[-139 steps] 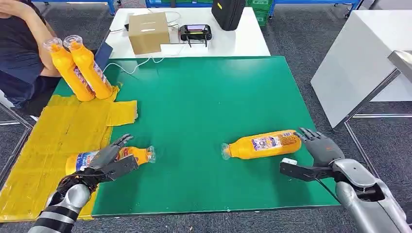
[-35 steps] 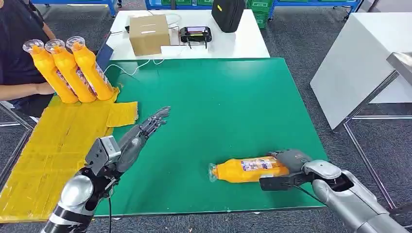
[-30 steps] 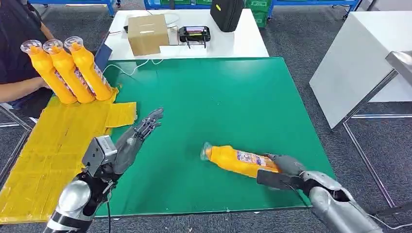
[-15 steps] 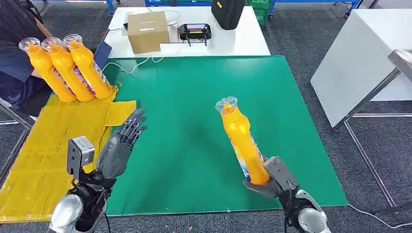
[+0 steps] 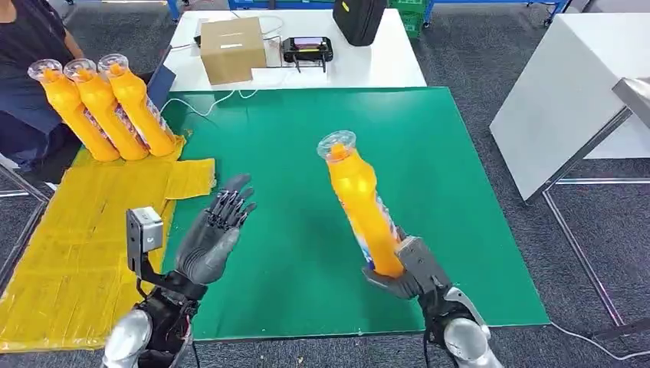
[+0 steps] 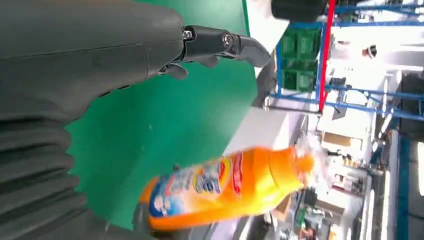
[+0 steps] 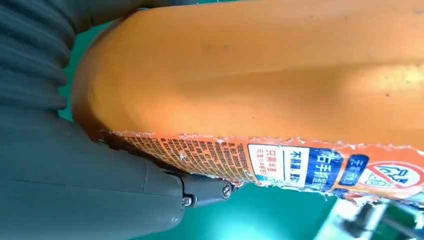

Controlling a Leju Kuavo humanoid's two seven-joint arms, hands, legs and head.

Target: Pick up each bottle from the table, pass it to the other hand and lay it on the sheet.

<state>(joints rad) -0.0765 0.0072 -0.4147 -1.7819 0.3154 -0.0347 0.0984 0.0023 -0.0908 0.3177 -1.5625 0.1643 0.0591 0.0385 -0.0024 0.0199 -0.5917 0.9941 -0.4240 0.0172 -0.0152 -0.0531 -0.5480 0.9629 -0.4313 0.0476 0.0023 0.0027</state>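
Orange plastic bottle [image 5: 360, 203] stands lifted at frame centre, gripped by its base in the right hand [image 5: 402, 272]. The left hand [image 5: 211, 238], fingers spread and empty, awaits handover; closing the gap seems next.

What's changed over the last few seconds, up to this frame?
The right hand closed on the orange bottle lying on the green mat and raised it upright, clear of the mat. The left hand let go of a bottle at the yellow sheet and rose, palm open toward the raised one. A person stood that bottle with the other two, making three bottles. The far table's things stayed put.
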